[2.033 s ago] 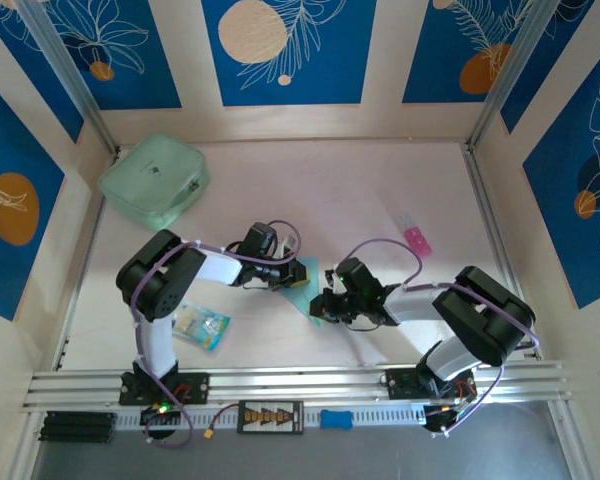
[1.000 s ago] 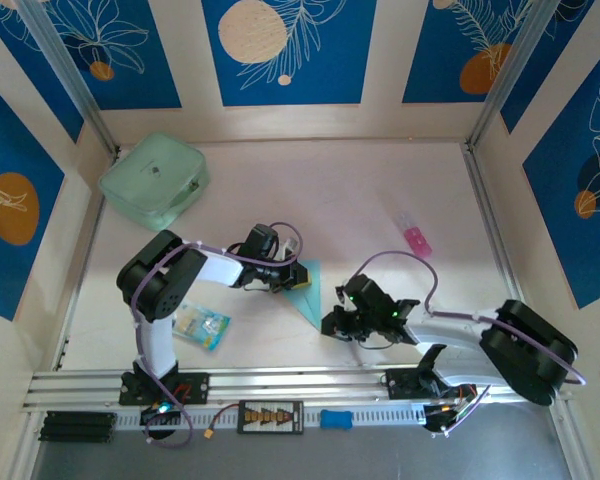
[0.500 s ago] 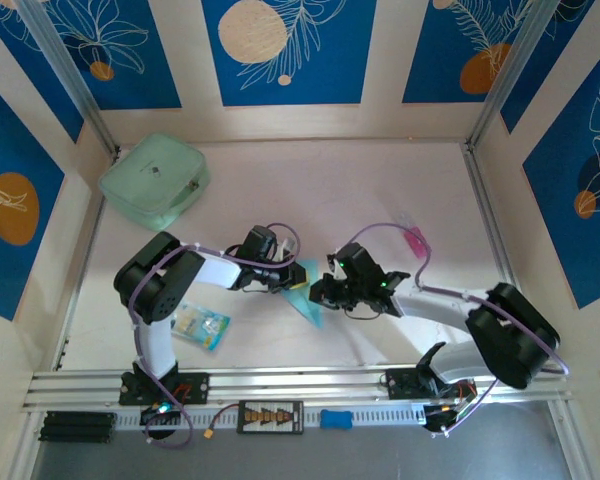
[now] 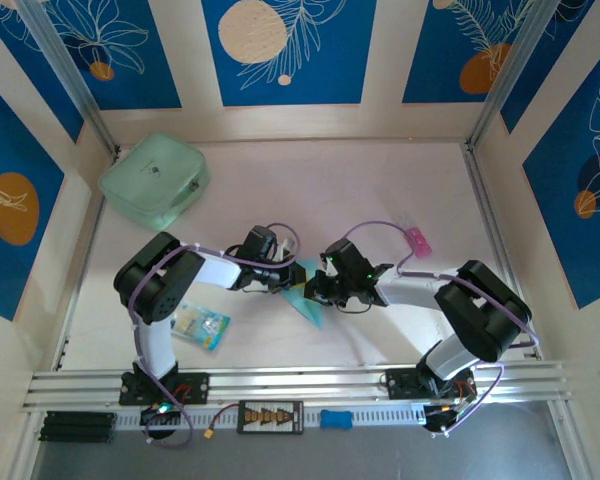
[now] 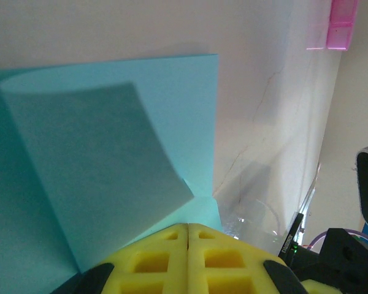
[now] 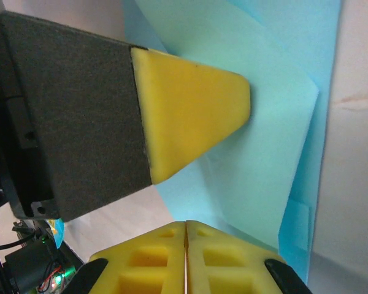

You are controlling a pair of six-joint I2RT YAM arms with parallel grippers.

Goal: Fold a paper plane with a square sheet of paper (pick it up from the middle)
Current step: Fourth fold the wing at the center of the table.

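1. My left claw [image 5: 187, 231] is squeezed all the way shut, and its yellow foam pads [image 5: 165, 237] touch each other. I cannot tell if any paper is caught between them.
2. My right claw [image 6: 185, 237] is open just a little. I see nothing between its pads.
3. In the right wrist view, the left claw's yellow tip lies on the thin light-blue square sheet of paper [image 4: 305, 302], in the upper middle of the frame.
4. From the top, the paper sits just below the middle of the frame, between both claws. It is partly folded, with a point toward the bottom.
5. I think it is very light and bendy. It could easily crumple or slide.
6. I would pinch it gently at a folded edge near its middle while the other claw presses it down.
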